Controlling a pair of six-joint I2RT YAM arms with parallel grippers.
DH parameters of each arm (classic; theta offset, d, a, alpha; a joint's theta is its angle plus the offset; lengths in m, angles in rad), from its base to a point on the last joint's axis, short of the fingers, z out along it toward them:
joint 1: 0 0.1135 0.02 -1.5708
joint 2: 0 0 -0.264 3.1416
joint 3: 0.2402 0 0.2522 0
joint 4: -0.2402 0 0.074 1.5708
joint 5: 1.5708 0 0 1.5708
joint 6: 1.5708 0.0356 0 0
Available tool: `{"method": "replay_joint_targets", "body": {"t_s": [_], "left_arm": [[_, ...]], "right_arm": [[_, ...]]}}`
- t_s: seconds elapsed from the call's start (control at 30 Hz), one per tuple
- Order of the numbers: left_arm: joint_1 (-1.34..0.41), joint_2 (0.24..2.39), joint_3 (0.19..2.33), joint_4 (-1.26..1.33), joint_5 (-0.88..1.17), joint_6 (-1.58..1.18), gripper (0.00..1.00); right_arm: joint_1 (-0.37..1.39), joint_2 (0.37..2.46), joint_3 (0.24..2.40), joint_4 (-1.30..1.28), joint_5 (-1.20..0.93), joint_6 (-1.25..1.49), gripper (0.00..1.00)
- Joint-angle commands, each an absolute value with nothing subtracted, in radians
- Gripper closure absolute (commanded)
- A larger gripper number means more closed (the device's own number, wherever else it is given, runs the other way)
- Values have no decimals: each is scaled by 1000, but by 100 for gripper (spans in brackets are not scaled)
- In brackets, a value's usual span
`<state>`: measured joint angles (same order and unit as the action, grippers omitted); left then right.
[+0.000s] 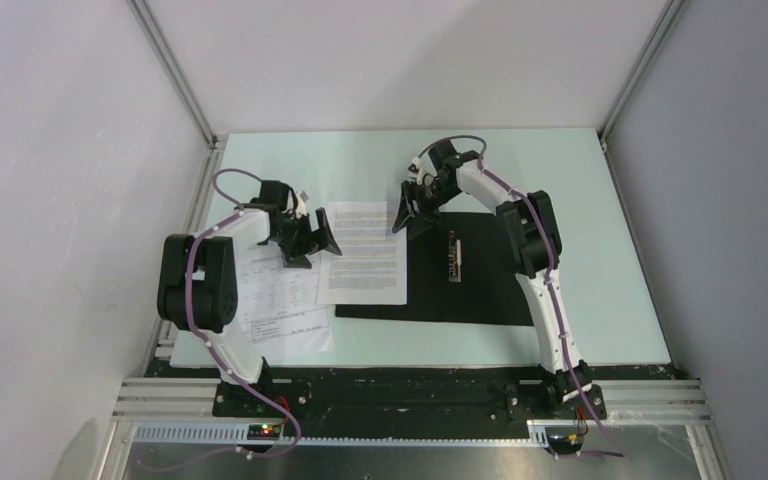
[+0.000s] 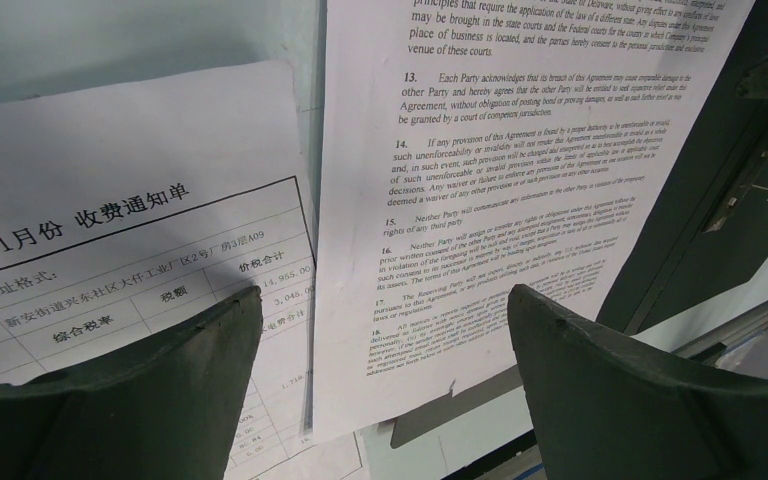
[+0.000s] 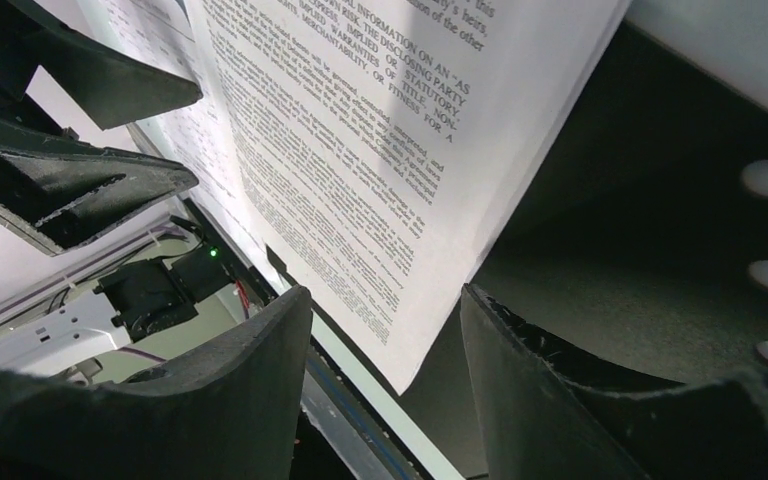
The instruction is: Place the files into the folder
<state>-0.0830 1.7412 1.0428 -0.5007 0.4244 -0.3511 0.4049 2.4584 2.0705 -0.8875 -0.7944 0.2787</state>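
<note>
The folder (image 1: 480, 290) lies open on the table, black inside up, with its metal clip (image 1: 454, 258) near the middle. One file, a text sheet (image 1: 363, 252), lies flat with its right part over the folder's left half. More files, table-printed sheets (image 1: 280, 305), lie to the left on the table. My left gripper (image 1: 320, 240) is open and empty, just above the text sheet's left edge. My right gripper (image 1: 408, 215) is open and empty over the sheet's far right corner. The left wrist view shows the text sheet (image 2: 480, 200), a table sheet (image 2: 140, 230) and the folder (image 2: 720, 200) past my left gripper (image 2: 385, 295). The right wrist view shows the sheet (image 3: 360, 150) on the folder (image 3: 640, 250) past my right gripper (image 3: 385, 295).
The pale green table (image 1: 600, 200) is walled by white panels and aluminium posts at the back and sides. The black mounting rail (image 1: 390, 390) runs along the near edge. The left gripper's fingers (image 3: 90, 190) show in the right wrist view.
</note>
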Motion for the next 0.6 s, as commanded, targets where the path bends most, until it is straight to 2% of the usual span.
{"method": "replay_joint_targets", "body": {"t_s": [0.0, 0.33, 0.57], "left_arm": [[-86, 1747, 1055, -482, 437, -360, 3], [-86, 1745, 1053, -483, 434, -359, 3], [-87, 1748, 1052, -482, 437, -360, 3]], "right_arm": [[415, 2455, 2100, -867, -838, 298, 39], [420, 2468, 2115, -863, -847, 301, 39], [414, 2458, 2140, -893, -754, 269, 39]]}}
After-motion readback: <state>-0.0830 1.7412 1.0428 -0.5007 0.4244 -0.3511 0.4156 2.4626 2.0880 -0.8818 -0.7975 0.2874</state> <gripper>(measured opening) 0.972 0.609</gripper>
